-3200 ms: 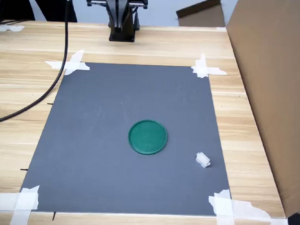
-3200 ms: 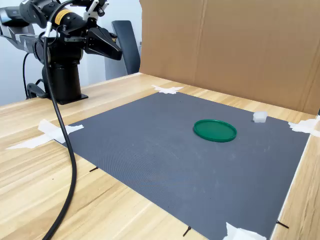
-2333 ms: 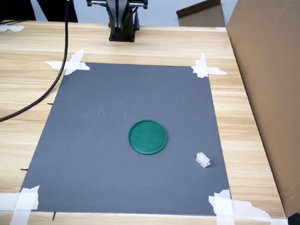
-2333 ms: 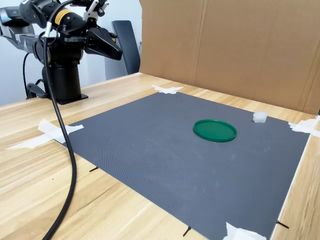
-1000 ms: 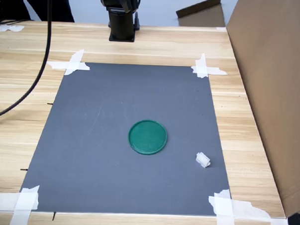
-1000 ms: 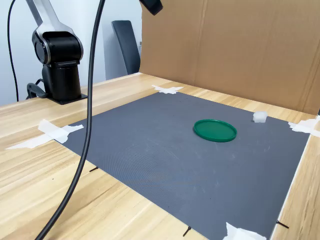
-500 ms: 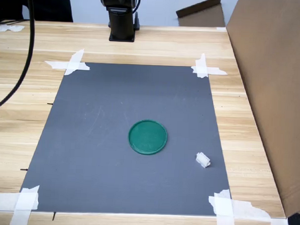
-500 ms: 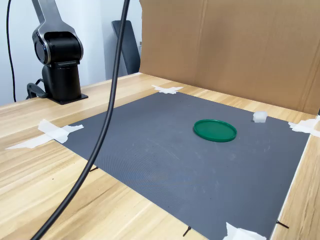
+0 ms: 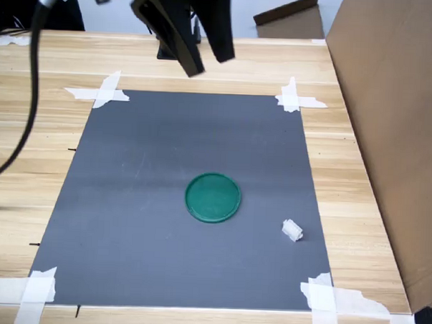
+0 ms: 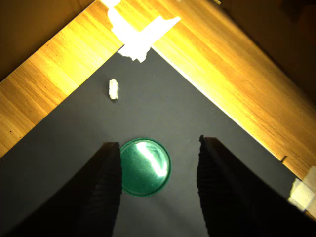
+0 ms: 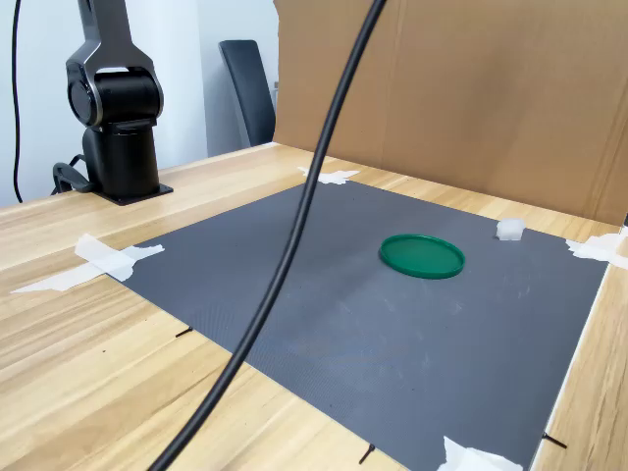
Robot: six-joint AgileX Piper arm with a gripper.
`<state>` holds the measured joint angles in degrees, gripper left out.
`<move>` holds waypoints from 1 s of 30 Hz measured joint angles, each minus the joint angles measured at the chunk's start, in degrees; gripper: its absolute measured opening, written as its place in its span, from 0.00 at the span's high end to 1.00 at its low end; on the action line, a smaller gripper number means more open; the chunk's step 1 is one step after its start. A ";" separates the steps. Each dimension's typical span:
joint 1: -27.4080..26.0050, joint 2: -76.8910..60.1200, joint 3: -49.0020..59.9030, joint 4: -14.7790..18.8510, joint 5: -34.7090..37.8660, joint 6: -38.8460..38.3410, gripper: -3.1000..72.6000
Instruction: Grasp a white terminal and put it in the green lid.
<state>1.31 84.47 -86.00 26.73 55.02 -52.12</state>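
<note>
black gripper (image 9: 206, 65) fingers hang spread and empty at the upper middle of the first exterior view, high over the far edge of the grey mat (image 9: 128, 201). in the wrist view the two dark fingers (image 10: 106, 187) stand wide apart at the lower part of the frame, nothing between them but the green lid (image 10: 144, 167) far below.

the lid lies near the middle of the mat in the first exterior view (image 9: 213, 198). the white terminal (image 9: 292, 230) sits to the lower right of it there, apart from it and near the mat's right edge. so from the gripper the terminal lies beyond the lid and off to one side; in the wrist view it shows at the upper left (image 10: 113, 90), its long axis running roughly up and down the frame. i judge the coming reach must pass over the lid and come down with the fingers across the terminal's short side.

counted: one gripper, one lid, one terminal, four taped mat corners in the first exterior view.
</note>
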 joint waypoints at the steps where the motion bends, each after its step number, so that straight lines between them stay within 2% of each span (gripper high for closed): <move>1: 1.32 0.88 -0.86 -1.07 0.14 0.09 0.42; 9: 8.22 11.56 -8.67 -10.99 6.05 8.37 0.41; 12: 12.10 17.08 -14.48 -16.14 9.26 12.81 0.36; 13: 13.91 19.94 -16.90 -16.73 9.73 13.98 0.33; 17: 15.16 22.14 -19.14 -16.43 9.78 13.66 0.32; 22: 16.20 24.41 -20.57 -13.65 10.85 11.49 0.32; 25: 16.99 26.10 -20.62 -15.57 11.31 12.20 0.32; 26: 17.80 28.02 -20.62 -18.03 10.44 14.20 0.31; 30: 18.82 29.62 -20.64 -18.85 10.09 14.93 0.31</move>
<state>20.12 114.09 -106.64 7.88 65.11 -37.19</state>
